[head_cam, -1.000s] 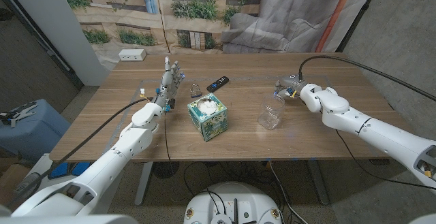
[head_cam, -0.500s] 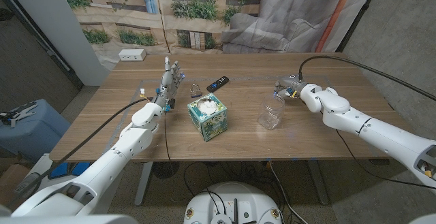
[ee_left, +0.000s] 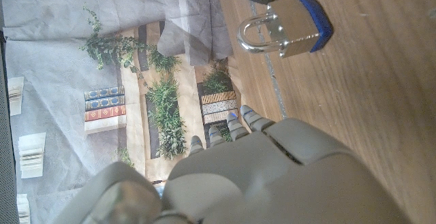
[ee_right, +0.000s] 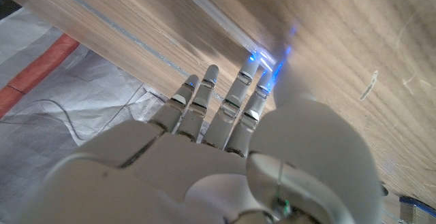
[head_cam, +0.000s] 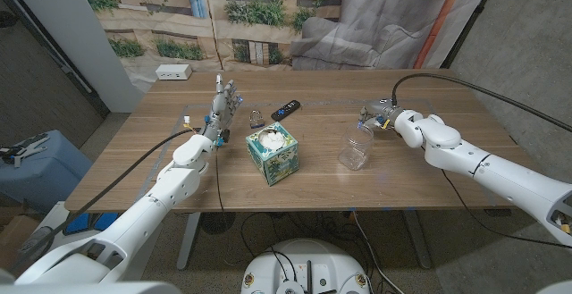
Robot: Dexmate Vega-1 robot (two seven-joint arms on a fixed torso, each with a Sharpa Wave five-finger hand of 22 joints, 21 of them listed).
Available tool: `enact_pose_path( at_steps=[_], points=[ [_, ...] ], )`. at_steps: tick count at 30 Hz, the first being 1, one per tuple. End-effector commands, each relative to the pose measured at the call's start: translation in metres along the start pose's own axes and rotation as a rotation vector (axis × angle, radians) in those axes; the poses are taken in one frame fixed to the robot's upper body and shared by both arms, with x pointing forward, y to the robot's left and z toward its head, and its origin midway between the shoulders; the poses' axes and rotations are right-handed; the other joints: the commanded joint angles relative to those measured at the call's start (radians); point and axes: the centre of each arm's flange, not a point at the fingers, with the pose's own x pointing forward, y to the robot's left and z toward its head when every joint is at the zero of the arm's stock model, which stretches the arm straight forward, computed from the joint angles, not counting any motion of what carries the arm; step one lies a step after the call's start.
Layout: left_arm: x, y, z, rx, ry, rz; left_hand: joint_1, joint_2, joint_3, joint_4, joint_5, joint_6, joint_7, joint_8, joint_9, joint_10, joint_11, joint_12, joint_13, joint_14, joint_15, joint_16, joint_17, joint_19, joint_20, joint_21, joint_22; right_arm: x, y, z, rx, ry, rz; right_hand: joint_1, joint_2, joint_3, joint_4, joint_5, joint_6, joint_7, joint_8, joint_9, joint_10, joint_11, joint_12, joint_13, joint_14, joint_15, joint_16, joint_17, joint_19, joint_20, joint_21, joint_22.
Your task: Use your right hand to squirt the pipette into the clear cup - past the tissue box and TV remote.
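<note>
Your wooden table (head_cam: 429, 173) is carrying a patterned tissue box (head_cam: 273, 152) near its middle, with the clear cup (head_cam: 356, 146) standing to its right. Your right hand (head_cam: 382, 116) is low at the table just beyond the cup's far rim, and you cannot tell whether its fingers (ee_right: 238, 100) are pinching the pipette. Your left hand (head_cam: 223, 105) is standing upright with fingers spread, left of the padlock (head_cam: 256, 119) and the TV remote (head_cam: 286, 109) at the far side.

Tissue box (head_cam: 273, 152) at table (head_cam: 313, 187) middle; cup (head_cam: 356, 147) right of it; padlock (head_cam: 257, 118) and remote (head_cam: 286, 109) behind.
</note>
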Motion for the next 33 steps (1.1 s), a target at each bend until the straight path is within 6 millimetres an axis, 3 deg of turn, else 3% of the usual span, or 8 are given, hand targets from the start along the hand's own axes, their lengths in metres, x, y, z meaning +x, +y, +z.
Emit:
enact_pose_path(
  at_steps=[1,20,33],
  points=[
    [0.000,0.000,0.000,0.000,0.000,0.000,0.002,0.040,-0.006,0.000,0.004,-0.001,-0.006,0.006,0.002,-0.002,-0.006,0.004,0.006,-0.008,-0.115,0.006,0.006,-0.012,-0.090,0.005,0.002,-0.008,-0.015,0.000,0.027,0.001,-0.045,0.006,0.010,-0.003,-0.003,0.002,0.008,0.002,0.003,0.002,0.011,0.001,-0.001,0.003,0.007,-0.152,0.005,0.003,0.009,-0.001,-0.001,0.003],
    [0.000,0.000,0.000,0.000,0.000,0.000,0.002,0.040,-0.006,0.000,0.004,-0.001,-0.006,0.006,0.002,-0.001,-0.004,0.005,0.006,-0.008,-0.115,0.006,0.006,-0.011,-0.090,0.005,0.002,-0.030,-0.045,-0.002,0.112,-0.014,-0.127,0.004,0.012,-0.013,-0.001,0.002,0.007,0.002,0.003,0.000,0.014,0.001,-0.005,0.003,0.005,-0.147,0.010,0.004,0.009,0.002,-0.002,0.003],
    [0.000,0.000,0.000,0.000,0.000,0.000,0.002,0.040,-0.006,0.000,0.004,-0.001,-0.006,0.006,0.002,-0.002,-0.005,0.004,0.006,-0.008,-0.115,0.006,0.006,-0.012,-0.090,0.005,0.002,-0.051,-0.065,-0.008,0.276,-0.027,-0.192,0.002,0.013,-0.023,0.000,0.003,0.007,0.001,0.002,-0.002,0.014,0.001,-0.008,0.004,0.001,-0.145,0.013,0.004,0.006,0.008,-0.003,0.003]
  ],
)
